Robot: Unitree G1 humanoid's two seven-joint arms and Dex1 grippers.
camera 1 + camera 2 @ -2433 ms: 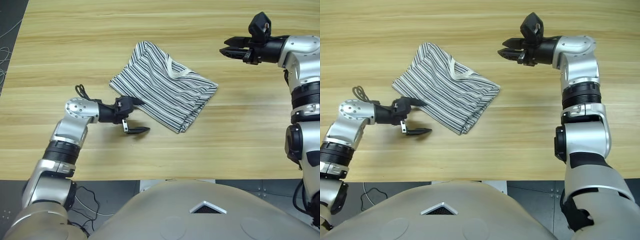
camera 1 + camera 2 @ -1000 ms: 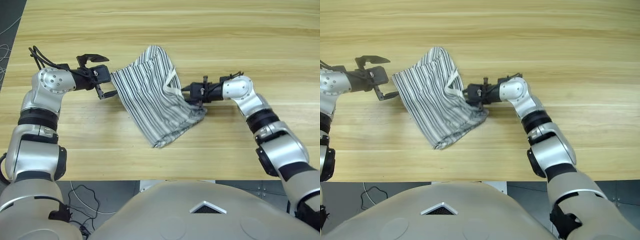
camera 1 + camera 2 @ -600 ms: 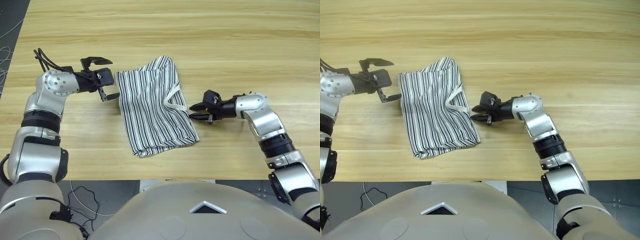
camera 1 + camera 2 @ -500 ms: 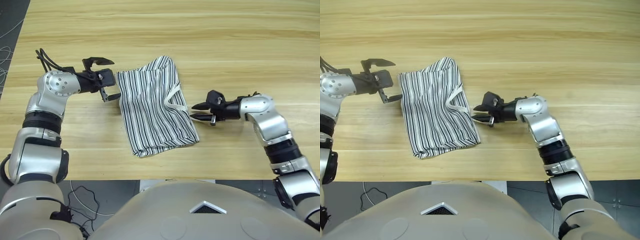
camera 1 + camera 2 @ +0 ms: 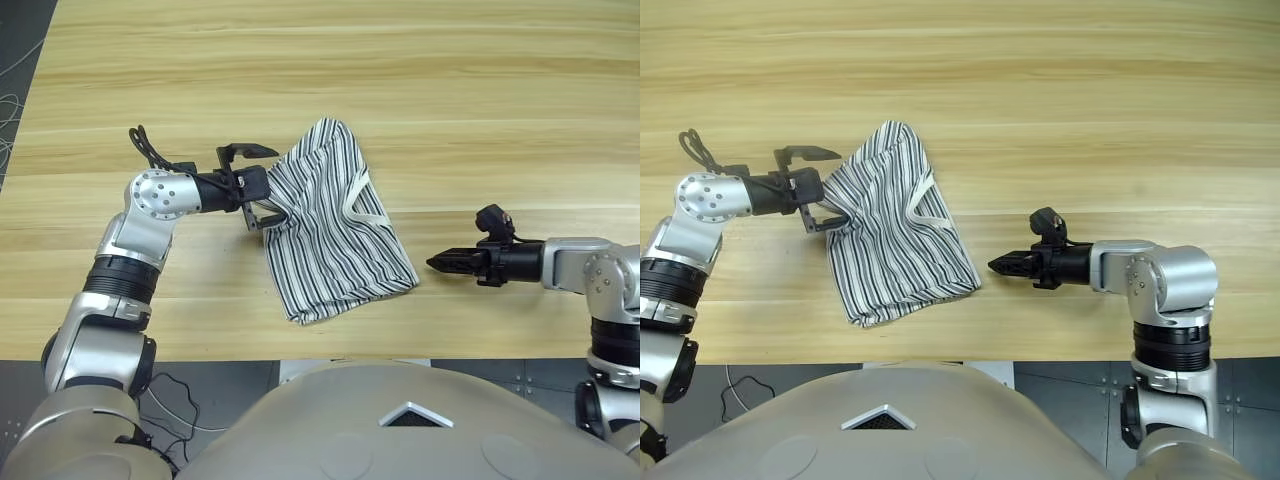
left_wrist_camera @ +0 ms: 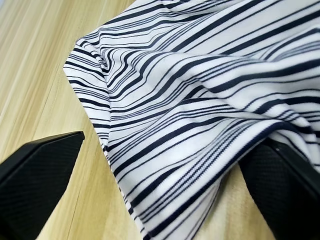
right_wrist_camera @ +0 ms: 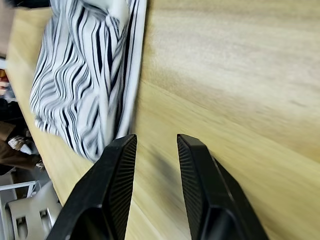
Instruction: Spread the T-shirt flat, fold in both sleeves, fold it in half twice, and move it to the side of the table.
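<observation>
The striped T-shirt (image 5: 335, 235) lies folded into a compact bundle near the table's front middle, with its white neckband on top. My left gripper (image 5: 272, 188) is open at the shirt's left edge, and its two fingers straddle that edge. The left wrist view shows the cloth (image 6: 200, 90) bunched between the two black fingertips (image 6: 35, 175). My right gripper (image 5: 432, 263) hovers low over the table to the right of the shirt, pointing at it but apart from it. Its fingers (image 7: 120, 170) stand a little open with bare wood between them, and the shirt (image 7: 85, 75) lies beyond.
The wooden table (image 5: 450, 100) stretches wide behind and to both sides of the shirt. Its front edge (image 5: 450, 357) runs just below the shirt's lower corner. Dark floor with loose cables (image 5: 12, 90) borders the table's left side.
My left gripper has pushed right into the shirt's left edge, and the shirt has slid right and turned. My right gripper has drawn back to the right, away from the shirt.
</observation>
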